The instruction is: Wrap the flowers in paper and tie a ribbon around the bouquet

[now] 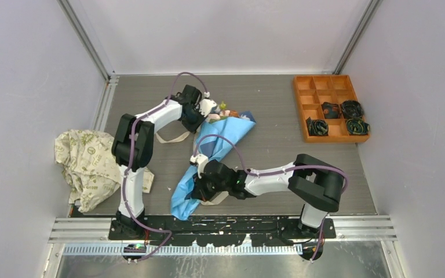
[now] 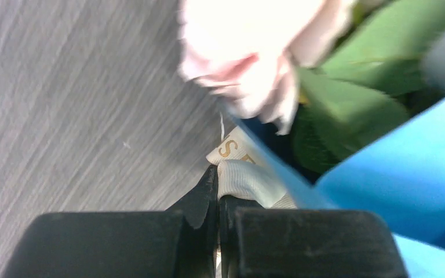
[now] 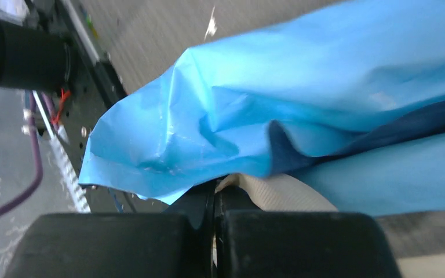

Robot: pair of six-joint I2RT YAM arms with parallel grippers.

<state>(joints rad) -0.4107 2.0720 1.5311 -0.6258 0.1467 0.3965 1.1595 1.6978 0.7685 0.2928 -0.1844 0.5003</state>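
Top external view: the bouquet [image 1: 225, 138] lies mid-frame, with open table [image 1: 272, 147] between it and the tray [image 1: 310, 97] at upper right. The left gripper [image 2: 215, 176] pinches the ribbon [image 2: 249, 180] beside the flowers [image 2: 249, 52] — the right gripper [image 3: 214, 191] pinches it under the paper [image 3: 324, 87] edge.

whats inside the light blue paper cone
At the wide end of the light blue paper cone, a pink-white artificial bloom and green leaves show; stalks deeper inside are covered by paper.

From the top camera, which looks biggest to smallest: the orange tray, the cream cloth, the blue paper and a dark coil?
1. orange tray and cream cloth: too alike to rank.
2. blue paper: partly hidden under the right arm, so unsure.
3. dark coil: clearly smallest.
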